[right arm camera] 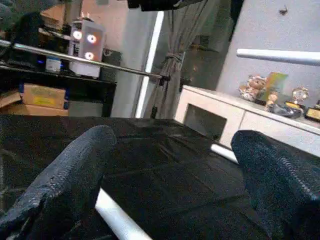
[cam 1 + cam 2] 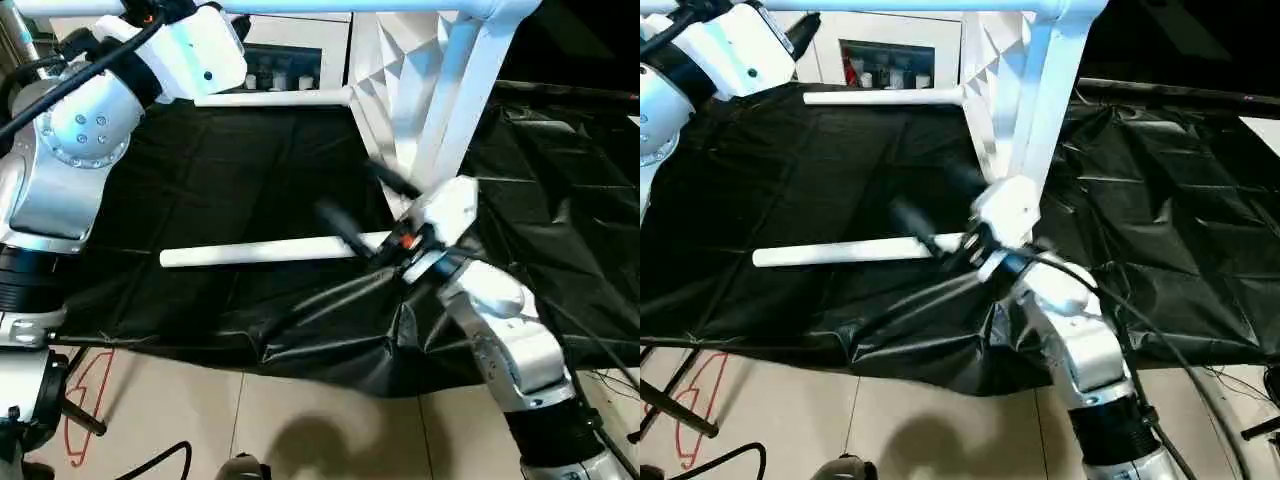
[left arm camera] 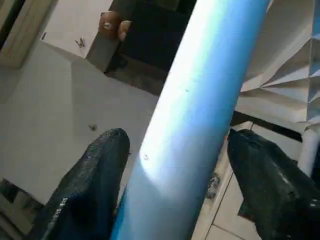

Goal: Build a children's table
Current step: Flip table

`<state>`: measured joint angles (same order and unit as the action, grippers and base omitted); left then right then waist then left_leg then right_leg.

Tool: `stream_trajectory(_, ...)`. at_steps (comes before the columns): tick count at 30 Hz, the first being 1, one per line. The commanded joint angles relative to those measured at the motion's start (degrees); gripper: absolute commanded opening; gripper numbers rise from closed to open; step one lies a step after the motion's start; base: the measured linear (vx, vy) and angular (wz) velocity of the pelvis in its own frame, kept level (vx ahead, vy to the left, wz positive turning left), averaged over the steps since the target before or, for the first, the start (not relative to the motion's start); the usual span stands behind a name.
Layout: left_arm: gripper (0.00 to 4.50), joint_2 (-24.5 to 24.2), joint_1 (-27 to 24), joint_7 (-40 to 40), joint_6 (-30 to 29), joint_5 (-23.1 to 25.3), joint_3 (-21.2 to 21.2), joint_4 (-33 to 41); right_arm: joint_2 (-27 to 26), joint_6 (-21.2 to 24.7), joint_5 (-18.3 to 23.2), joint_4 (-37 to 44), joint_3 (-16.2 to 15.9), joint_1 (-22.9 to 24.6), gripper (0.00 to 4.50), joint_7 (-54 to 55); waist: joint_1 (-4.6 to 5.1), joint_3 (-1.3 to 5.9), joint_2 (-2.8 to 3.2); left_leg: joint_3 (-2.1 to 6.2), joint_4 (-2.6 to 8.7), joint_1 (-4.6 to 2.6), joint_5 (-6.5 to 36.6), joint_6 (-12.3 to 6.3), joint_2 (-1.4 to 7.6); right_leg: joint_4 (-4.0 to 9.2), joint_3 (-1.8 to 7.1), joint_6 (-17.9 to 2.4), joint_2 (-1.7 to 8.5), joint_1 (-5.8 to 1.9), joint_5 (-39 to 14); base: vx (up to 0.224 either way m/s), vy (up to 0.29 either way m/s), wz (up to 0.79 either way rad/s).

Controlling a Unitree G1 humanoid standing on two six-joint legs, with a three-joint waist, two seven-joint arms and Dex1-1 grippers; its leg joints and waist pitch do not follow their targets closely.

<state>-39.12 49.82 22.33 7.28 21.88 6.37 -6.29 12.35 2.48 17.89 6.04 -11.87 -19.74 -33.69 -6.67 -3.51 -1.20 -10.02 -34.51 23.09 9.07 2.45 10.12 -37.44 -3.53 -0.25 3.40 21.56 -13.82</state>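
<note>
The black sheet (image 2: 250, 180) is spread under the tipped tabletop (image 2: 385, 75). An attached leg (image 2: 260, 251) is seen just beside the right gripper (image 2: 360, 215), spread and empty. In its wrist view the left gripper (image 3: 175, 165) is spread around an attached leg (image 3: 200, 100); contact cannot be told.

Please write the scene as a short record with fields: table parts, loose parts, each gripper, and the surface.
tabletop: white tabletop stands tilted on edge, ribbed underside showing
fitted legs: one leg sticks out sideways, others do too
loose leg: none in view
left gripper: fingers on both sides of the top leg, gaps visible
right gripper: open, by the near lower leg's tabletop end
surface: black cloth
</note>
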Motion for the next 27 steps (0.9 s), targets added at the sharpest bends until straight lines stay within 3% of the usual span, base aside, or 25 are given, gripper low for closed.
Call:
stream_trajectory(1,3.18,0.4,0.6,1.3,-0.8,-0.2,0.2,0.0,0.1,0.9,0.5,1.0,-0.1,0.0,4.22,-0.5,0.02,4.08,1.09,1.69,4.35,-2.02,13.5,2.77,3.48,4.1,3.14,-10.2,5.15,-1.51,-0.4,0.0,0.0,0.0)
stream_trajectory(12,2.35,-1.0,0.0,8.8,-2.9,-2.1,2.3,1.0,-0.5,1.4,-0.3,1.2,-0.3,0.0,4.22,-0.9,-0.1,3.93,1.03,1.72,4.54,-2.13,14.6,3.17,3.5,4.32,3.2,-9.9,5.23,-1.29,-2.8,0.0,0.0,0.0)
stream_trajectory(19,2.11,-1.1,0.4,11.5,-5.8,-2.7,2.3,0.7,-1.0,1.2,-0.9,1.0,-0.7,0.2,4.22,-0.8,-0.22,3.87,1.11,1.75,4.66,-2.16,15.6,3.52,3.49,4.43,3.23,-9.7,5.34,-1.21,-4.5,0.0,0.0,0.0)
stream_trajectory(24,2.06,3.3,0.7,12.2,-15.0,-9.4,-2.4,1.3,-1.2,1.2,-1.0,0.9,-0.7,0.6,4.22,-1.1,-0.62,3.93,1.04,1.55,4.45,-2.08,14.3,2.69,3.39,4.54,3.31,-10.1,5.47,-1.28,-4.8,0.0,0.0,0.0)
stream_trajectory(27,2.06,6.2,1.0,12.8,-22.5,-13.7,-4.9,2.5,-1.0,1.3,-1.2,0.7,-0.8,1.0,4.22,-1.4,-1.3,4.05,1.33,1.45,4.21,-2.15,13.0,1.78,3.38,4.61,3.31,-9.8,5.5,-1.12,-5.3,0.0,0.0,0.0)
